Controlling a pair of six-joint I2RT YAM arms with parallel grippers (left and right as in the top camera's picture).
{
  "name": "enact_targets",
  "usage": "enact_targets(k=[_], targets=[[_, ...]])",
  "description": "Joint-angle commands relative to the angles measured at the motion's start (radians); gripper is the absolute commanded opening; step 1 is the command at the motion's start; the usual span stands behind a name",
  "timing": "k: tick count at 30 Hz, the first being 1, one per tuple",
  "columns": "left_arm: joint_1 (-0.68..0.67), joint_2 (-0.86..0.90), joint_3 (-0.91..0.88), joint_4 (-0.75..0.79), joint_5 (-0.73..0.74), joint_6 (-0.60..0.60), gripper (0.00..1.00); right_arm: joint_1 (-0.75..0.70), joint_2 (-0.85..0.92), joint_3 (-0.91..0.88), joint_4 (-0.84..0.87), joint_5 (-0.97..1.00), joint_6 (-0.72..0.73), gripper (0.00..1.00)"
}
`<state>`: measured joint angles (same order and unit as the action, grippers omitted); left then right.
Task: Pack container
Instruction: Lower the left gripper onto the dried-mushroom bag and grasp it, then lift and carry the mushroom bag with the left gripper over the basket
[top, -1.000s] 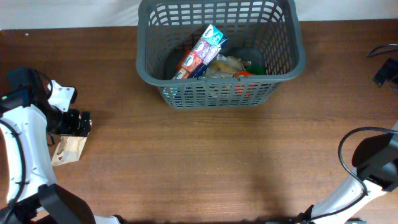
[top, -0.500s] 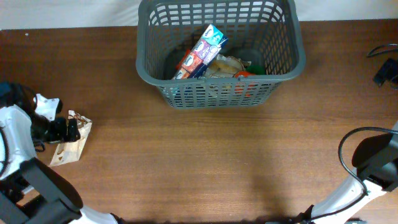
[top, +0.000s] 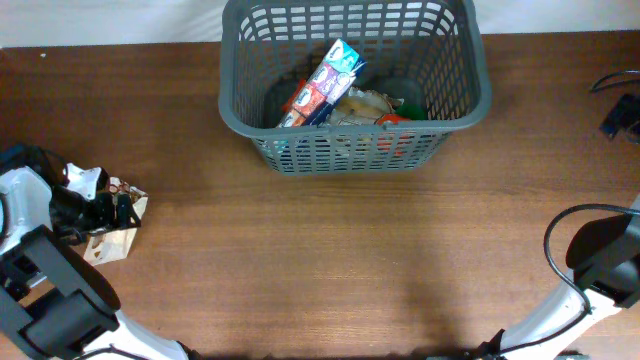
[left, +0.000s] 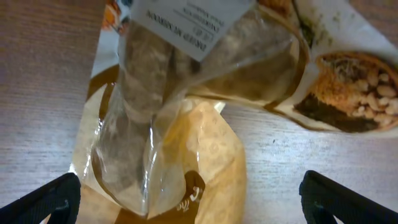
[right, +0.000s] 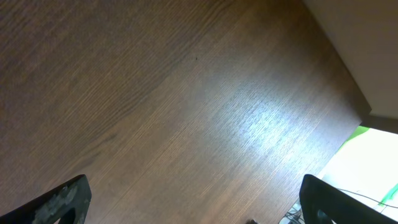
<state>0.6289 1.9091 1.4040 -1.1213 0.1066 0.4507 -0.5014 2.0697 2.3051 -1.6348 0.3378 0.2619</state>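
From above, the basket stands at the far middle of the table, upright, with a long blue and red carton leaning inside it over some crinkled packets. Well to the left of the basket and nearer the front edge lies a snack bag, with the left gripper right over its middle. The right arm sits far to the basket's right and front, near nothing.

The left wrist view fills with the snack bag: clear film over pale lumps, tan printed paper below, a white label at the top. The left gripper stands spread wide, a finger on each side of the bag, holding nothing.

The right wrist view shows mostly bare wood; the right gripper is fully parted and empty.

The basket looks stiff and light, and its thick rim is the place to grip it. The bag is probably light, soft and slippery, so pinching it across the bunched middle seems safest.
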Motion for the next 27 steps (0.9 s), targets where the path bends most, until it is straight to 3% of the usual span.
enact_targets(k=[1, 21, 22, 23, 25, 27], targets=[[0.0, 0.042, -0.01, 0.016, 0.029, -0.008, 0.99, -0.003, 0.0, -0.004, 0.001, 0.002, 0.013, 0.99], [0.0, 0.151, -0.01, 0.056, 0.033, -0.008, 0.99, -0.003, 0.0, -0.004, 0.001, 0.002, 0.013, 0.99], [0.0, 0.151, -0.01, 0.056, 0.032, -0.008, 0.93, -0.003, 0.0, -0.004, 0.001, 0.002, 0.013, 0.99], [0.0, 0.151, -0.01, 0.057, 0.032, -0.008, 0.72, -0.003, 0.0, -0.004, 0.001, 0.002, 0.013, 0.99], [0.0, 0.151, -0.01, 0.059, 0.032, -0.008, 0.52, -0.003, 0.0, -0.004, 0.001, 0.002, 0.013, 0.99], [0.0, 0.151, -0.01, 0.059, 0.032, -0.008, 0.51, -0.003, 0.0, -0.004, 0.001, 0.002, 0.013, 0.99]])
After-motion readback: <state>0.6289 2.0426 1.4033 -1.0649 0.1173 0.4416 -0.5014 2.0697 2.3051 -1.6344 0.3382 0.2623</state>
